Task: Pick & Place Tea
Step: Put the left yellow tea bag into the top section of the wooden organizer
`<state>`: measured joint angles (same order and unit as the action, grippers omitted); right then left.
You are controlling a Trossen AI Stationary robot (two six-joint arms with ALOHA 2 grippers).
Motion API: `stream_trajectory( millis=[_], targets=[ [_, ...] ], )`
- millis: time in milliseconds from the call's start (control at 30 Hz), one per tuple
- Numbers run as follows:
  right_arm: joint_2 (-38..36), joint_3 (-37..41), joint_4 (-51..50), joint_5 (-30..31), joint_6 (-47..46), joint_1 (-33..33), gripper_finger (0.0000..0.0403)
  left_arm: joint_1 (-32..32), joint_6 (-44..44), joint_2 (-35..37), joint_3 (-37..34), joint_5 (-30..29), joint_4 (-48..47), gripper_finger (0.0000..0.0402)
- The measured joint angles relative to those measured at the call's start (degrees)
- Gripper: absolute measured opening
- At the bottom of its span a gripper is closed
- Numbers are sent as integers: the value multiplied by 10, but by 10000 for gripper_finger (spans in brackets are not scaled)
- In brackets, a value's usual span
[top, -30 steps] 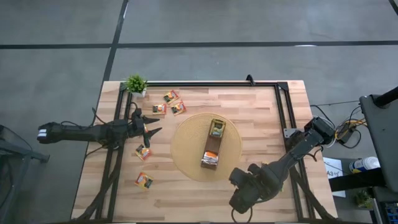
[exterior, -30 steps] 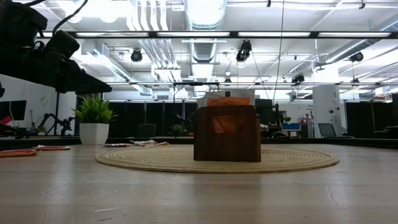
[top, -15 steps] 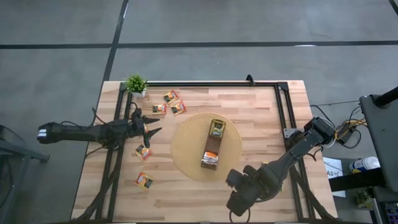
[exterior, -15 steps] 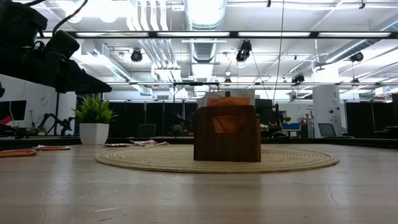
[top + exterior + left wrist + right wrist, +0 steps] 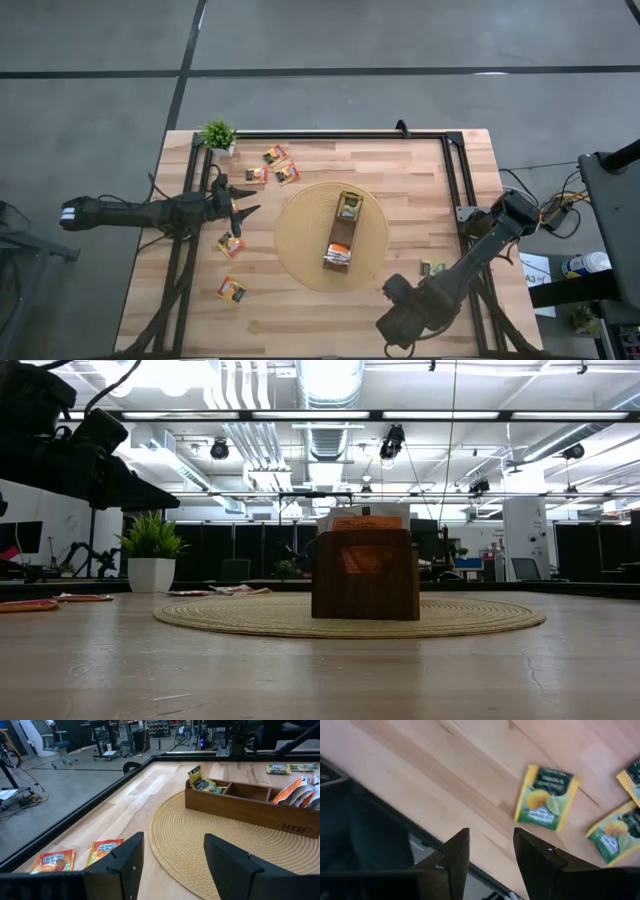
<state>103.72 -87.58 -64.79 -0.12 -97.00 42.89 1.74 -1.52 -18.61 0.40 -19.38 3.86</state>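
The right claw [image 5: 490, 851], fingers apart and empty, hovers near green-and-yellow square tea sachets [image 5: 546, 798] on the wooden table [image 5: 400, 180], while the left claw [image 5: 170, 857] waits apart.

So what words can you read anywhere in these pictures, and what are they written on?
"HTB": on the side wall of the long narrow brown wooden box, seen in the left wrist view.
Small flat orange tea sachets on the table: printed, but too blurred to read.
Green-and-yellow tea sachet in the right wrist view: printed lines, too blurred to read.
"A3": on the white sheet beside the table, seen in the high view.
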Motion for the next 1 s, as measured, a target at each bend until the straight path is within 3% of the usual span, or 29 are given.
stream_trajectory(
  millis=[400,767,1000],
  targets=[
    [0,149,114,-56,-42,9,148,0,0,0,0,0,0,202],
    [-4,275,221,-71,-112,13,140,0,0,0,0,0,0,202],
    [-5,308,233,-140,-111,13,125,0,0,0,0,0,0,202]
  ],
)
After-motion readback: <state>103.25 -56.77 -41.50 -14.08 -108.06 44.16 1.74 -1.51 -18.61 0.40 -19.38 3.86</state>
